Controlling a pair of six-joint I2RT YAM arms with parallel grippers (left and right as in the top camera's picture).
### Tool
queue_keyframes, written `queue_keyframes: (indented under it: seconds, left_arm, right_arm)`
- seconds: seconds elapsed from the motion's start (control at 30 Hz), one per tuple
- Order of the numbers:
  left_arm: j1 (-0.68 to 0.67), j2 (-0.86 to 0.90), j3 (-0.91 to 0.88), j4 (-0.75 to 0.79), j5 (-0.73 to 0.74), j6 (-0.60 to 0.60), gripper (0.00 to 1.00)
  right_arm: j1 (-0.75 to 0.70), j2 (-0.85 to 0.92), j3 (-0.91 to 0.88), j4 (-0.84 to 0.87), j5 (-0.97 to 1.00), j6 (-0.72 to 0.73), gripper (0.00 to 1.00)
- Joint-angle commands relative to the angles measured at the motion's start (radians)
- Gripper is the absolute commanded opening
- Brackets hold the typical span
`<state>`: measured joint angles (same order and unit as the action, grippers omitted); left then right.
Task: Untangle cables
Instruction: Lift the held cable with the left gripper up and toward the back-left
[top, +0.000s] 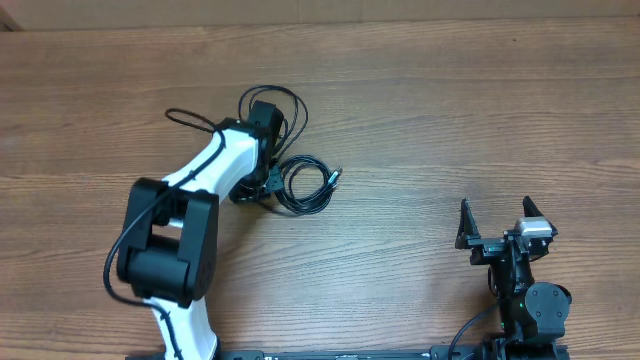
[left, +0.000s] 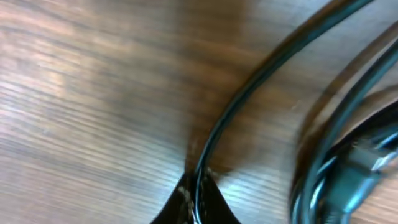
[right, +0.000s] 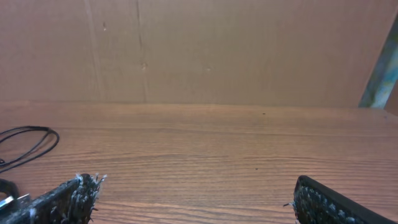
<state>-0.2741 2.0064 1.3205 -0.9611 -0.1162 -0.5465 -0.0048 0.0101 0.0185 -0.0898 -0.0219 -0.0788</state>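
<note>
Closest to the lens on the L wrist cam is the left gripper (left: 198, 202): both dark tips are pinched together on one black strand (left: 249, 93) of the cables (top: 333, 177), w/ no gap btw the pads. From the tips the strand runs up & curves off to the upper right over the wood. Just right of it, blurred, sits the coil (left: 309, 180) w/ a plug (left: 364, 168) lying against it, near the pincer but not in it.

From above, the cables lie mid-table, left of centre, right at the end of the left arm (top: 205, 165). Count: 1 small coil just right of the wrist, 1 wider loop (top: 300, 105) on the far side of it. I can't tell how many separate cords that makes. 1 plug end shows overhead. 2 arms, 2 grippers.

The arm's white link & black wrist sit over the middle of the tangle, so where the loops meet is hidden from above.

The right gripper (top: 496, 212) sits near its own base at the near right edge, fingers wide apart, holding nothing, well apart from the cables. The rest is bare wooden table (top: 450, 100), w/ a plain brown wall (right: 217, 50) behind on the R wrist cam, and a thicker black wire (top: 113, 262) hangs off the left arm's big joint
</note>
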Motion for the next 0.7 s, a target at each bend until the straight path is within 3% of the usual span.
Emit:
queue_keyframes:
  seconds: [0.0, 0.1, 0.3, 0.67]
  left_arm:
    - [0.007, 0.026, 0.133, -0.099, 0.014, 0.005, 0.04]
    - [0.006, 0.014, 0.269, -0.202, 0.053, 0.029, 0.04]
    - [0.005, -0.055, 0.518, -0.315, 0.341, 0.141, 0.04]
    - [0.006, -0.225, 0.739, -0.296, 0.581, 0.161, 0.04]
  right_arm:
    - [0.005, -0.007, -0.01, 0.005, 0.002, 0.003, 1.0]
    - [0.005, -0.007, -0.01, 0.005, 0.002, 0.003, 1.0]
    - [0.005, -0.007, -0.01, 0.006, 0.002, 0.003, 1.0]
    - [0.005, -0.007, -0.01, 0.005, 0.002, 0.003, 1.0]
